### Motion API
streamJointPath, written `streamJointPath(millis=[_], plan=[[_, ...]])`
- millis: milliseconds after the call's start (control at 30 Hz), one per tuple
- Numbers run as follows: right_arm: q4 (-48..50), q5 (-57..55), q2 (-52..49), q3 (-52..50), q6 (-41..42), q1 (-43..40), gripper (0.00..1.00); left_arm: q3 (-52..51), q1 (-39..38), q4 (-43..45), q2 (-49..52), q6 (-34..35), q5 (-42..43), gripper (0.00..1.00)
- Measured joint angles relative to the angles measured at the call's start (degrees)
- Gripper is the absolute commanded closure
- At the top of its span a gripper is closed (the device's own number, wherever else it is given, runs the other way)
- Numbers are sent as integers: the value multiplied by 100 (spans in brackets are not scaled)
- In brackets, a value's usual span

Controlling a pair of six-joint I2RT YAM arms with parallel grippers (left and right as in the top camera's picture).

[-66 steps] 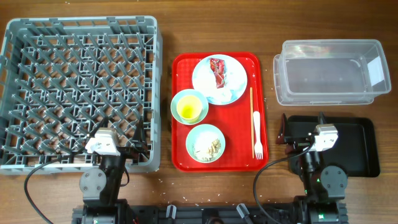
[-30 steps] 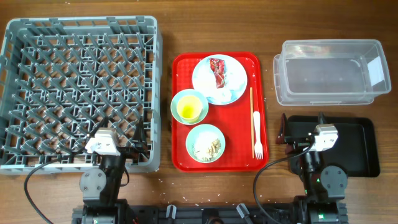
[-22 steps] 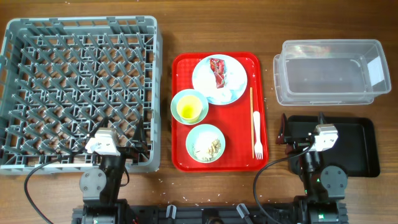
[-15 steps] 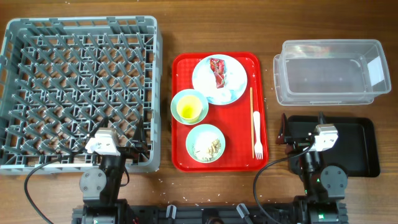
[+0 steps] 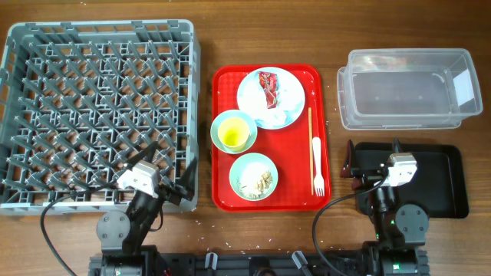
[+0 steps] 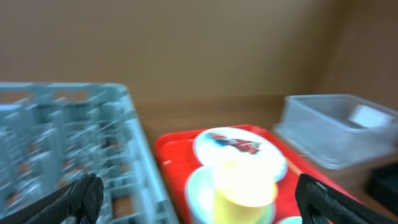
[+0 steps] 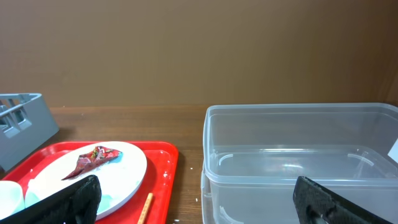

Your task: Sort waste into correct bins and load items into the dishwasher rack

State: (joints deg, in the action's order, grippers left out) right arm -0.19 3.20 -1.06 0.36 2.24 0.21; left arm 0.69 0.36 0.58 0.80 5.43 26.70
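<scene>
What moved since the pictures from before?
The left gripper swung a little to its right, toward the red tray, open and holding nothing. The right gripper, the plate and the dishwasher rack stayed where they were.

The brown wooden desk (image 5: 337,31) carries four items, none touching one another. A large square grey plastic crate (image 5: 100,28) sits at left and a bright red rectangular serving tray (image 5: 298,165) at centre. A clear rectangular plastic tub (image 5: 406,55) sits at right, with a flat black rectangular tray (image 5: 443,180) just in front of it.
</scene>
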Motion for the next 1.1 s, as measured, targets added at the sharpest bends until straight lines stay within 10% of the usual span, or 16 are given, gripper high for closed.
streamJointPath(millis=[267, 533, 900, 1100], plan=[[2, 0, -2, 0, 0, 0, 0, -31, 0, 1910, 4, 450, 1486, 0], [2, 0, -4, 0, 0, 0, 0, 28, 0, 1829, 28, 890, 1631, 0], [2, 0, -7, 0, 0, 0, 0, 345, 0, 863, 1045, 455, 887, 0], [2, 0, -7, 0, 0, 0, 0, 1974, 0, -1561, 1808, -352, -114, 0]])
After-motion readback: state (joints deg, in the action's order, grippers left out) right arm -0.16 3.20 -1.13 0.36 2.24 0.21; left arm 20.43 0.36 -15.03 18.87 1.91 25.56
